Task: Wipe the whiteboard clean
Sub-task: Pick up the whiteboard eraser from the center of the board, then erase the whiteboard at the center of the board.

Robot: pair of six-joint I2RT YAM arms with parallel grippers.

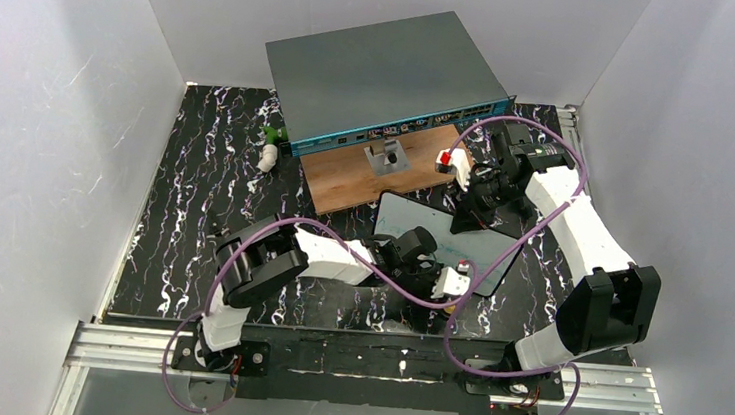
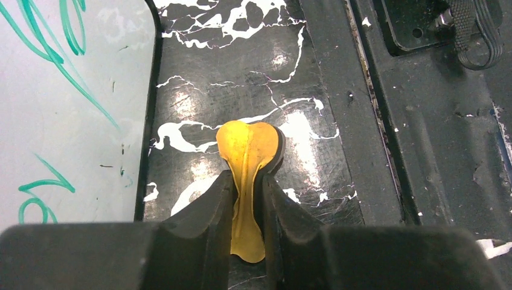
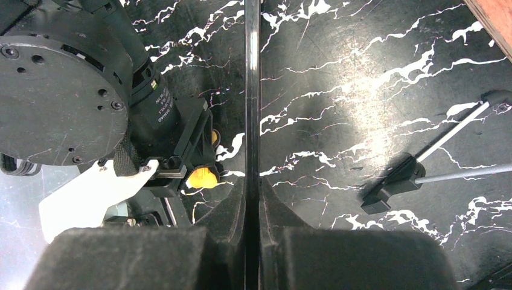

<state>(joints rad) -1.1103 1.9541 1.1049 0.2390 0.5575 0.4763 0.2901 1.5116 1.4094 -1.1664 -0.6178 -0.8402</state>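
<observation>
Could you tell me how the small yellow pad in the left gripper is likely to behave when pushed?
The small yellow pad is probably soft: it squeezes thin between the fingers of the left gripper and bulges into two lobes beyond them. It looks thin, so likely light, and may fold rather than stay stiff when pushed across the green-marked whiteboard.

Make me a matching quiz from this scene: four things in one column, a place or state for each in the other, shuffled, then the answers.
Things:
1. whiteboard
2. yellow cloth
3. grey box
4. wooden board

Places or states:
A. lies flat right in front of the teal front panel
B. pinched in the left tool
C. stands at the far end of the table
D. gripped by its thin dark rim in the right tool

Pairs: 1-D, 2-B, 3-C, 4-A
</observation>
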